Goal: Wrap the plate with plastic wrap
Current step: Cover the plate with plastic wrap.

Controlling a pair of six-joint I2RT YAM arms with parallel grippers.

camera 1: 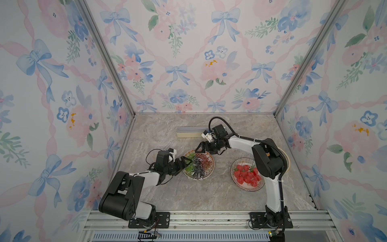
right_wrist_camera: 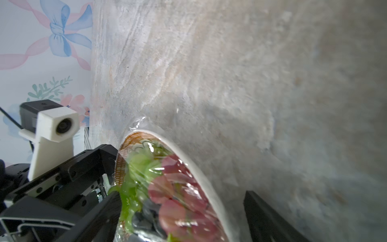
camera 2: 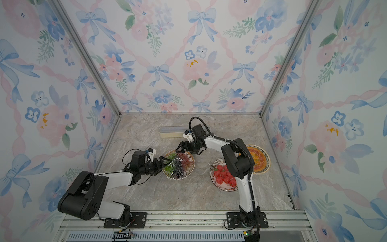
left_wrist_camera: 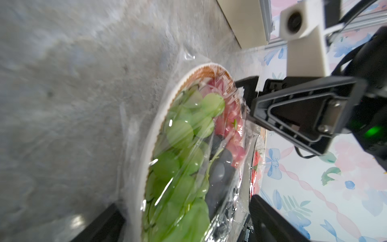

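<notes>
Down on the grey, marble-veined tabletop (camera 1: 167, 188), the left gripper (camera 1: 184, 165) sits at the near-left rim of the grape plate (camera 1: 211, 165), its black angular jaws spread wide and clamped on nothing, with the plate's edge lying between them in the left wrist view. Behind it, toward the back wall, lies the long, narrow cream box (camera 1: 188, 133) with its translucent top. The plastic wrap (camera 1: 196, 167) is already over the grape plate: thin, clear and glossy, it is crinkled into bright creases over the fruit, and a loose corner rests on the table just beyond the rim. Under the film lie round green, red and dark grapes on a shallow round dish with an orange-brown patterned border. The right gripper (camera 1: 200, 149) hangs at the plate's far rim, its jaws also wide apart and empty. Further right stands an uncovered round plate of strawberries (camera 1: 232, 169) with a dark striped rim, and beyond it, in a top view, an orange-rimmed plate (camera 2: 265, 161) of what may be pizza. By count: two grippers, one box, three plates, one of them wrapped.
</notes>
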